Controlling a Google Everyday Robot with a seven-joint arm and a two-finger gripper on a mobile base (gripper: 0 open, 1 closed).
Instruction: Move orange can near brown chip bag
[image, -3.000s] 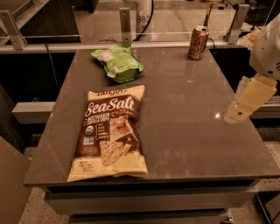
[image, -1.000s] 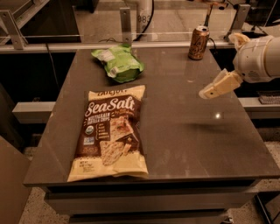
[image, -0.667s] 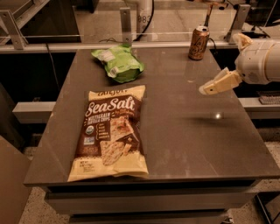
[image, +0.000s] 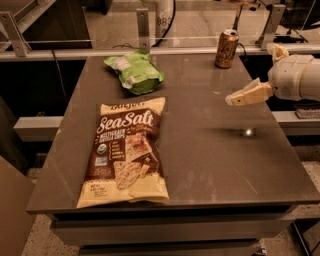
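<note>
Upper right of frame, back edge of table: slim orange-brown metal drink can (image: 226, 48), silver top, dark script on its side, standing upright.
Gripper: cream-coloured gripper (image: 235, 99) at right of frame, over the right part of the tabletop, tip pointing left and slightly down.
Gripper state: fingers apart.
Gripper vs can: apart, not touching. The gripper sits lower in frame and a bit right of the can.
Arm: white rounded arm segment (image: 297, 77) comes in from the right edge, level with the gripper.
Brown chip bag: large flat chip bag (image: 125, 152), dark brown middle, cream top and bottom, white "Sea Salt" lettering. It lies flat at lower left-centre of the table, bottom end near the front edge.
Can vs brown bag: well apart, can upper right, bag lower left, bare tabletop between them.
Green bag: 1 small crumpled green bag (image: 135, 72), upper left-centre of the table, just above the brown bag's top end.
Table: dark grey-brown glossy rectangular tabletop (image: 215, 170).
Reflection: 1 bright light spot (image: 247, 132) on the tabletop at right, below the gripper.
Background: horizontal metal rail (image: 75, 53) runs behind the table's back edge.
</note>
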